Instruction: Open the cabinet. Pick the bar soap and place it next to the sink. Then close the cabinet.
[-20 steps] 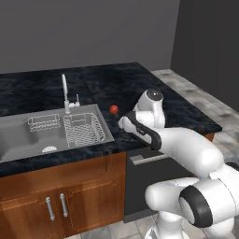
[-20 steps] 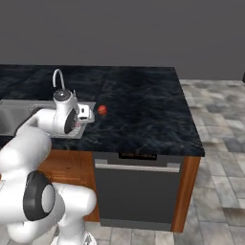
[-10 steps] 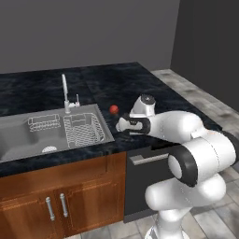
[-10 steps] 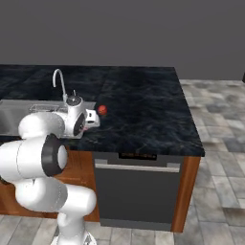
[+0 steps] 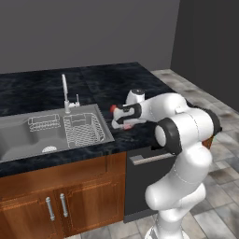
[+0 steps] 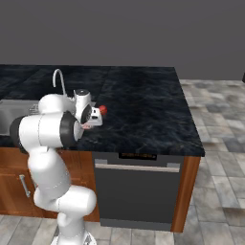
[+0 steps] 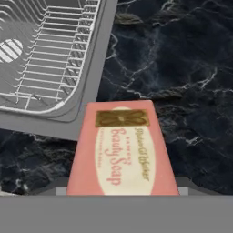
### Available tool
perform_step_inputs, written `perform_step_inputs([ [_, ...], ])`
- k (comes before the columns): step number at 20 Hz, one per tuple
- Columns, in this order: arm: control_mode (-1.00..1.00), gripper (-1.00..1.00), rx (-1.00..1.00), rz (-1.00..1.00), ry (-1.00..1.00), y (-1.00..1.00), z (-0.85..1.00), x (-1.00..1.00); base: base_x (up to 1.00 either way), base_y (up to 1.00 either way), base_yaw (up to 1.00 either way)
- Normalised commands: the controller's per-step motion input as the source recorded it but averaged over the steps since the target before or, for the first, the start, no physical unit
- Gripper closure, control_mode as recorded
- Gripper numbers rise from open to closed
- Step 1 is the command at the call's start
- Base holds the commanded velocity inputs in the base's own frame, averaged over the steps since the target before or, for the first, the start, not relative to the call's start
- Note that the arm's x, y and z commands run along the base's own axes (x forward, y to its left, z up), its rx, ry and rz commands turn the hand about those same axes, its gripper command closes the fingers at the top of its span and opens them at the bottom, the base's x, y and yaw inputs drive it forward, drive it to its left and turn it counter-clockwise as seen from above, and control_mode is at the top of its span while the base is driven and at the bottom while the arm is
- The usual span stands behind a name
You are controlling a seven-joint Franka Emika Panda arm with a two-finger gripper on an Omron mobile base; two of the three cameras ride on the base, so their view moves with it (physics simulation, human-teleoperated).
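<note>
Soap at the sink, not yet released.
Your gripper [image 5: 122,122] appears to clamp the bar soap [image 7: 122,148], which juts ahead of the jaws over counter [image 7: 182,91] beside the sink [image 7: 98,68]; setting down and cabinet closing remain.

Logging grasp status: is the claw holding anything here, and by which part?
The bar soap sits at the claw beside the sink; it appears to be held between the fingers.

Pretty clearly a kitchen: black marble-look stone countertop [image 5: 42,88], big stainless-steel sink [image 5: 18,137] with slim chrome faucet [image 5: 65,93], reddish-brown wood cupboards [image 5: 56,205], dark built-in dishwasher [image 6: 136,194] underneath.
</note>
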Motion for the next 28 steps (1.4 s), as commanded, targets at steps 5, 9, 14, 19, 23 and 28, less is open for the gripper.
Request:
perform_step_inputs([
  [5, -1.00, 1.00, -0.05, 0.00, 0.02, 0.04, -0.67, 0.43, 0.00, 0.00, 0.00],
  [9, -1.00, 1.00, -0.07, 0.00, 0.00, 0.05, -0.61, 0.37, 0.00, 0.00, 0.00],
  [14, -1.00, 1.00, -0.04, 0.00, 0.00, 0.00, -0.40, 0.28, 0.00, 0.00, 0.00],
  [19, -1.00, -1.00, 0.00, 0.00, 0.00, 0.00, -0.01, 0.00, 0.00, 0.00, 0.00],
  [23, -1.00, -1.00, 0.00, 0.00, 0.00, 0.00, 0.03, -0.01, 0.00, 0.00, 0.00],
  [28, -1.00, -1.00, 0.00, 0.00, 0.00, 0.00, 0.34, -0.12, 0.00, 0.00, 0.00],
])
